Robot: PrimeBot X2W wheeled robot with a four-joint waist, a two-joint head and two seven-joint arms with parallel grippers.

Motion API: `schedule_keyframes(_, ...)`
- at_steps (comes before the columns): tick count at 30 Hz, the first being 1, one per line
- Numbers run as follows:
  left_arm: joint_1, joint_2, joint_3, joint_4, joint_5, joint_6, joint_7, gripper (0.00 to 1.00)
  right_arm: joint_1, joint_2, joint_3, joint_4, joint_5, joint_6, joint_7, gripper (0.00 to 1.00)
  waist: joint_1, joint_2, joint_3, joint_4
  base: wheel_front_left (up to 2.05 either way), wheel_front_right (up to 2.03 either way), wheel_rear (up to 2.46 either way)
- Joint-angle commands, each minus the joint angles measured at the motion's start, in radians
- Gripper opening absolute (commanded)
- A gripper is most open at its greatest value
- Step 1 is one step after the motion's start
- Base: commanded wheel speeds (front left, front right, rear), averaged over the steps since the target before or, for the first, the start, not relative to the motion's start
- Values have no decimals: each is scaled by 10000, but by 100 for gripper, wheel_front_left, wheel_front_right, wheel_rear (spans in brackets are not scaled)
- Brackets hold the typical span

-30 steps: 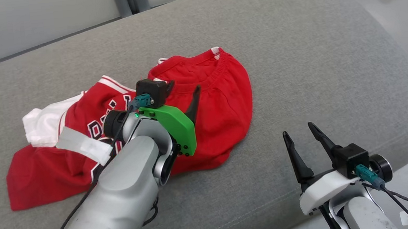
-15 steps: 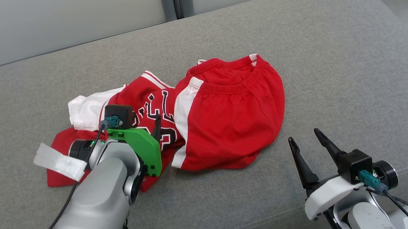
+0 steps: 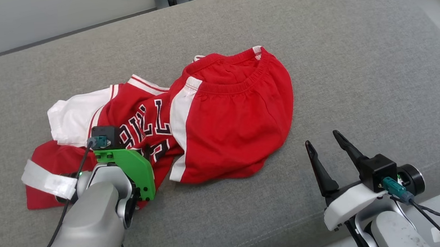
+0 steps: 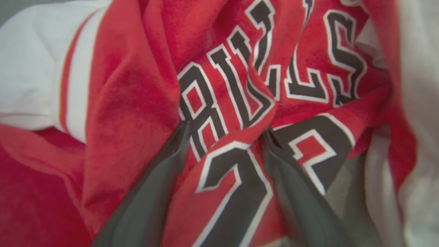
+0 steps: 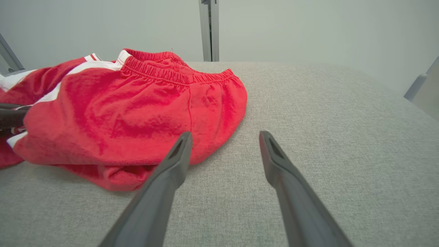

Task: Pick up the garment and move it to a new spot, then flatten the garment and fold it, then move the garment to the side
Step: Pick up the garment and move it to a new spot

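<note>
Garment point(image 3: 223, 115): a red sports kit with white trim and black lettering, lying crumpled near the middle of the grey cushion point(image 3: 337, 49). Its left part is a bunched jersey with a white sleeve. Its right part is a smoother red mound with an elastic waistband along the far edge.

At the left, the left gripper point(image 3: 142, 150) is down over the lettered part of the jersey, its green bracket point(image 3: 130, 171) above the cloth's near edge. In the left wrist view the left gripper point(image 4: 224, 128) has its jaws spread wide. A raised fold carrying the black letters and a numeral sits between the two dark fingers point(image 4: 154, 192). Both tips press against the fabric, but nothing is pinched.

At the right, the right gripper point(image 3: 321, 138) hangs over bare cushion, just beside the near right edge of the red mound and apart from it. In the right wrist view the right gripper point(image 5: 225, 134) also has its jaws wide apart, with only grey upholstery between them. The red hem lies just left of its left-hand finger point(image 5: 161, 192).
</note>
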Motion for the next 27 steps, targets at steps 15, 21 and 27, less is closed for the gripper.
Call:
schedule_keyframes(15, -461, -15, 410, 833, -286, 76, -1348, 0, 57, -21, -159, 51, -14, -1, -21, 100, 0, -1, -84, 225, 0, 0, 0)
schedule_keyframes(21, -1343, 502, 557, 843, -323, -135, -1523, 0, 115, -22, -84, 97, 82, -1, -3, 100, 0, -1, -368, 605, 0, 0, 0)
schedule_keyframes(27, -2300, 1341, 683, 695, -298, -423, -1395, 0, 245, -22, -32, 155, 155, -1, -21, 100, 0, -1, -501, 662, 0, 0, 0)
